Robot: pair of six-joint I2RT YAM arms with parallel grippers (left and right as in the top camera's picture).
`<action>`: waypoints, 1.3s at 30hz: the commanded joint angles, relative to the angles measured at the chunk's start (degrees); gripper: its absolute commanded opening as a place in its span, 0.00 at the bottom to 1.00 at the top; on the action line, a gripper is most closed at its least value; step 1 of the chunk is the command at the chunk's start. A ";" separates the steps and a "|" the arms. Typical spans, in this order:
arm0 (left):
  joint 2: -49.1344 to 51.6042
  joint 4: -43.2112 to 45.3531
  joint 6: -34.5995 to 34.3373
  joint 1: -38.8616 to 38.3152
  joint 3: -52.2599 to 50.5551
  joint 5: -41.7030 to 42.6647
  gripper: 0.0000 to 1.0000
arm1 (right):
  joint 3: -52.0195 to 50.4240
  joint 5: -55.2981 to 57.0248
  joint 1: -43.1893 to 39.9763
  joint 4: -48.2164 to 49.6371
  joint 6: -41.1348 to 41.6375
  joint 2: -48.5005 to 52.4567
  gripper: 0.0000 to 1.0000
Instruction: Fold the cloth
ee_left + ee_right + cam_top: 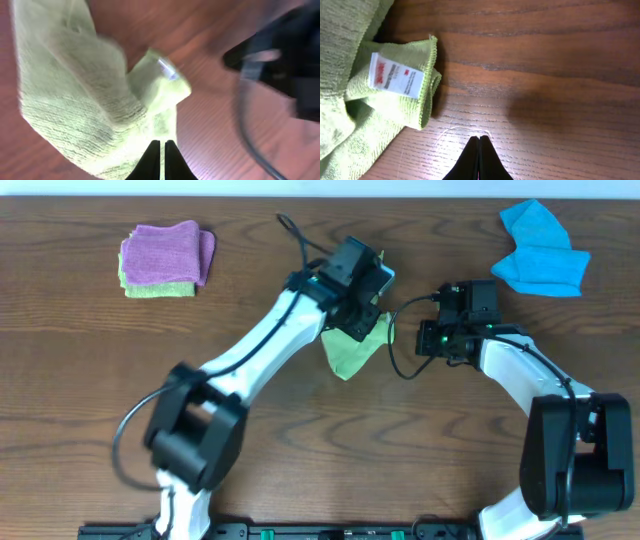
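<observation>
Cloth (342, 45) corner shows white tag (395, 76) with red lettering.

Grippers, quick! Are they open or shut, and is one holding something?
Left gripper: shut, empty, above the lime-green microfiber cloth, it seems.
Right gripper: shut, empty, above the brown wooden table.

- The cloth (352, 352) lies bunched near the middle of the surface (300, 440).
- The left hand (161, 150) is over the cloth's far side, its tips well above the fabric.
- The right hand (479, 145) is just right of the cloth, over bare surface and apart from it.
- The tag (395, 75) lies on the cloth's folded-over corner, on the side nearest the right hand.
- A stack of folded cloths (165, 260) sits well left of the cloth, farther back.
- A crumpled cloth (540, 255) sits well right of the cloth, farther back.
</observation>
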 commanded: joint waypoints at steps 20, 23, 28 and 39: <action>-10.84 29.09 0.52 -0.02 -35.58 -0.11 0.06 | 1.05 -0.28 -0.31 1.29 -7.13 -3.30 0.02; -8.44 30.67 0.24 -0.04 -35.58 0.09 0.06 | 1.05 -0.28 -0.31 2.12 -7.15 -3.30 0.02; -5.68 33.31 -1.18 -0.04 -35.58 1.77 0.06 | 1.05 -0.28 -0.31 2.84 -7.34 -3.30 0.02; -5.18 30.21 -1.14 -0.09 -35.58 -4.15 0.06 | 1.05 -3.45 -0.31 2.91 -7.32 -3.30 0.01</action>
